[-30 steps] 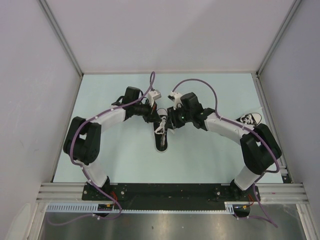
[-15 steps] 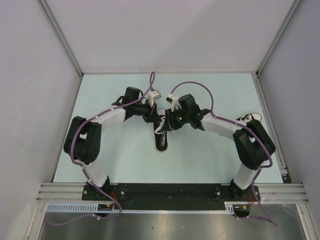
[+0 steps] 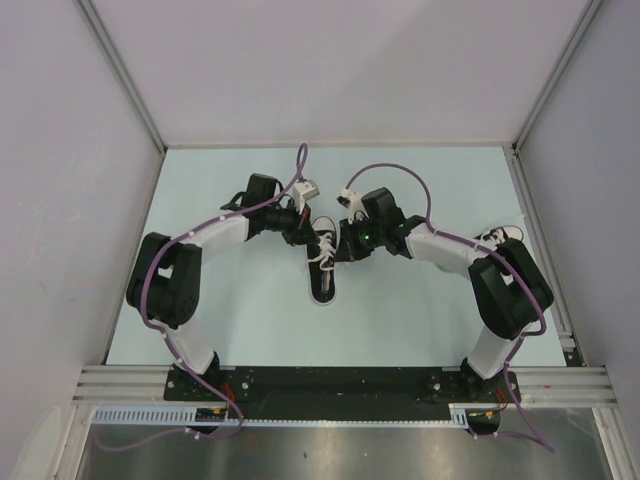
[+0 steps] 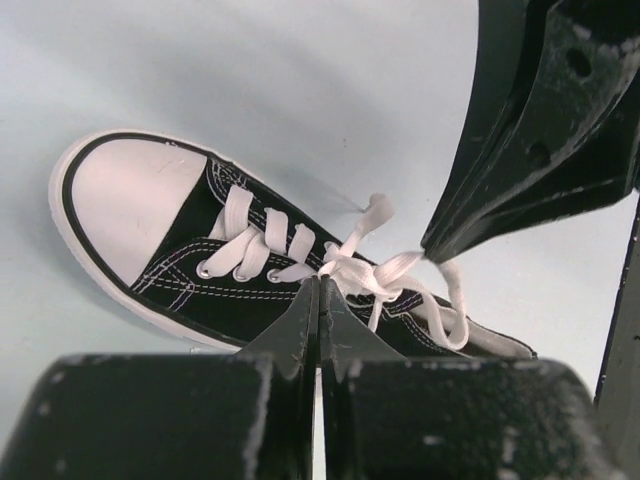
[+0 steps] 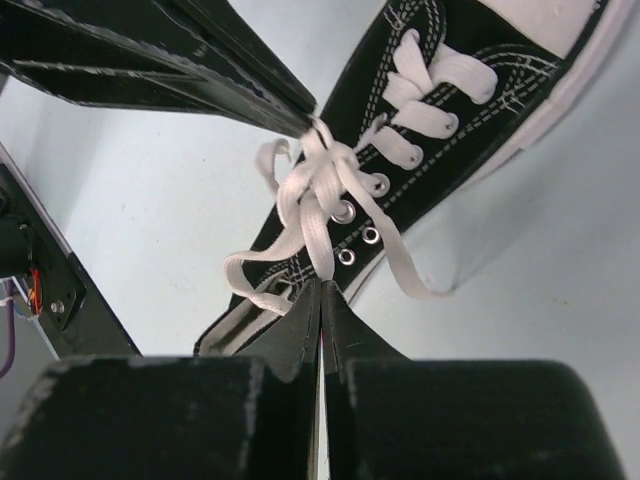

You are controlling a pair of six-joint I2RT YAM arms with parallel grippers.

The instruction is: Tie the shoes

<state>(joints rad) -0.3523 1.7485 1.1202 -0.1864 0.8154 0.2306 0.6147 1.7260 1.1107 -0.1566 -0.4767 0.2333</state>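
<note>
A small black sneaker (image 3: pixel 323 282) with a white toe cap lies mid-table, toe away from the arm bases. It also shows in the left wrist view (image 4: pixel 190 265) and the right wrist view (image 5: pixel 470 110). Its white laces (image 4: pixel 355 265) are crossed into a knot over the tongue (image 5: pixel 322 170). My left gripper (image 3: pixel 308 238) is shut on one lace strand at the knot (image 4: pixel 320 285). My right gripper (image 3: pixel 341 248) is shut on another strand (image 5: pixel 322 285), which runs taut up to the knot. The two grippers face each other across the shoe.
A second black-and-white sneaker (image 3: pixel 501 238) lies at the right edge of the table, behind the right arm's elbow (image 3: pixel 505 285). Purple cables (image 3: pixel 390 170) loop above both wrists. Grey walls close off the table's back and sides.
The right arm's elbow has swung inward. The right gripper has come down slightly, and the white laces now show between the grippers.
</note>
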